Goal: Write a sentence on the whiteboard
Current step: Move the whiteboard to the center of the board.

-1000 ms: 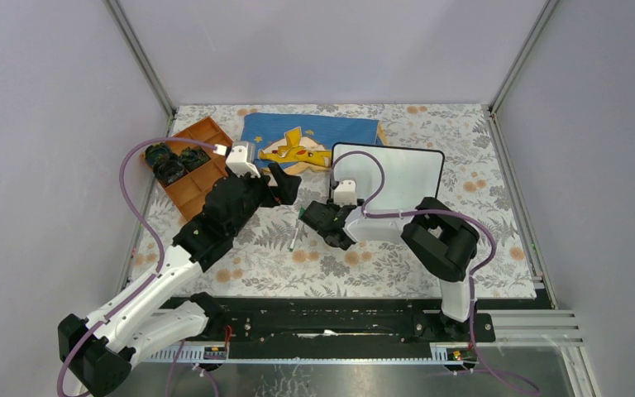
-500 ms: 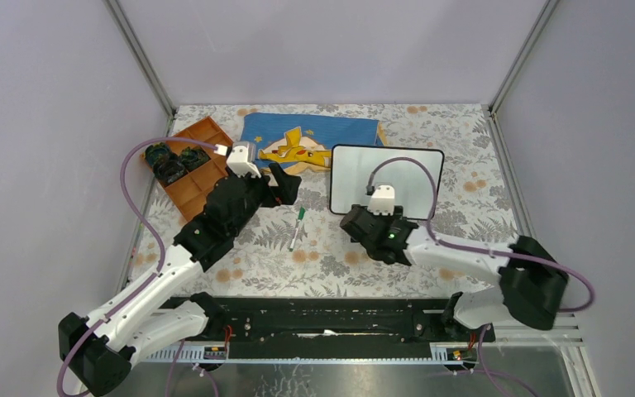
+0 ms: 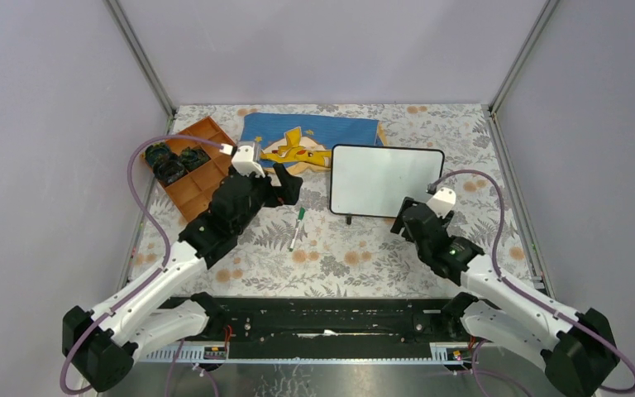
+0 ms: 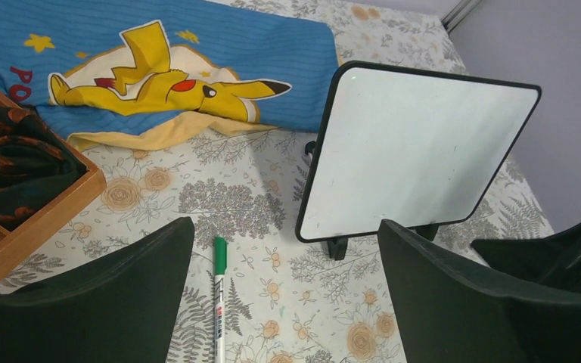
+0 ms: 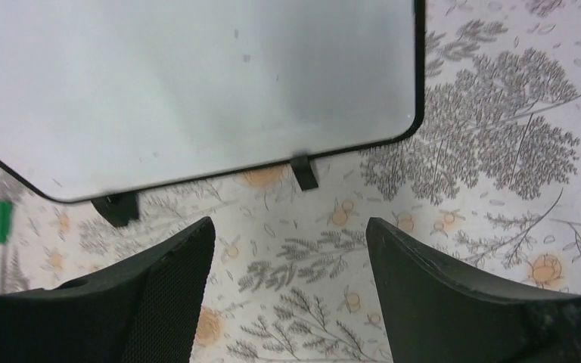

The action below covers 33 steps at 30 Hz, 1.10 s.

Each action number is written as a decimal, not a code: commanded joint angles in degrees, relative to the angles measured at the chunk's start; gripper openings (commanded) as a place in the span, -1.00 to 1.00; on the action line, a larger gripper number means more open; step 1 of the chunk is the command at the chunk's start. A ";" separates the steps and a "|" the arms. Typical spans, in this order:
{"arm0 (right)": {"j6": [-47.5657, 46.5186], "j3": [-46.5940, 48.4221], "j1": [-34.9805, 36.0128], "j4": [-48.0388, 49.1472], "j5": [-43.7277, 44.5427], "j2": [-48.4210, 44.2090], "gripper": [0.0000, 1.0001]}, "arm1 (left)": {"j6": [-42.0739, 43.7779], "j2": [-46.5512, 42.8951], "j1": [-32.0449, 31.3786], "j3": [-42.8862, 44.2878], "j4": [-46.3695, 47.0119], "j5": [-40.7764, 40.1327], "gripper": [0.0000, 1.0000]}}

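Robotics lab test cell, not a lived-in room. Plain pale grey panels [image 3: 50,124] close in three sides, held by bare aluminium corner posts [image 3: 139,58]. Two black-and-white robot arms, the left arm [image 3: 174,265] and the right arm [image 3: 496,279], are bolted to a black rail [image 3: 322,324] at the table's near edge. Purple cables [image 3: 130,172] loop from them. A floral cloth [image 3: 339,256] covers the tabletop.

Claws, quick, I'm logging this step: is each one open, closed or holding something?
Left claw: open, holding nothing; the green marker lies loose.
Right claw: open, holding nothing, facing the whiteboard.
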 commanded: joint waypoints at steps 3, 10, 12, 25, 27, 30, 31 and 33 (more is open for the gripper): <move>-3.66 -1.37 -7.73 7.77 -7.38 -1.31 0.58 | 1.97 2.14 -0.27 0.16 2.44 0.50 0.97; -3.46 -5.96 -10.10 13.81 -10.00 1.47 0.48 | 2.79 1.78 -0.29 -0.97 3.03 0.60 0.97; -3.90 -6.22 -10.24 15.12 -10.31 3.16 0.46 | 2.78 2.47 -0.35 -0.86 2.96 0.81 0.97; -7.19 -5.23 -10.35 21.55 -10.93 12.98 0.17 | 2.68 4.59 -0.44 0.31 2.10 1.50 0.97; -7.65 -4.46 -10.34 21.78 -10.33 14.74 0.14 | 2.68 4.45 -0.45 0.33 2.08 1.51 0.97; -8.14 -3.65 -10.45 22.32 -9.63 17.33 0.11 | 2.60 4.13 -0.45 0.26 2.11 1.59 0.97; -8.26 -3.47 -10.50 22.65 -9.50 17.97 0.11 | 2.60 4.00 -0.45 0.23 2.11 1.59 0.97; -8.59 -2.97 -10.54 23.27 -9.36 19.16 0.08 | 2.60 3.82 -0.45 0.21 2.10 1.60 0.97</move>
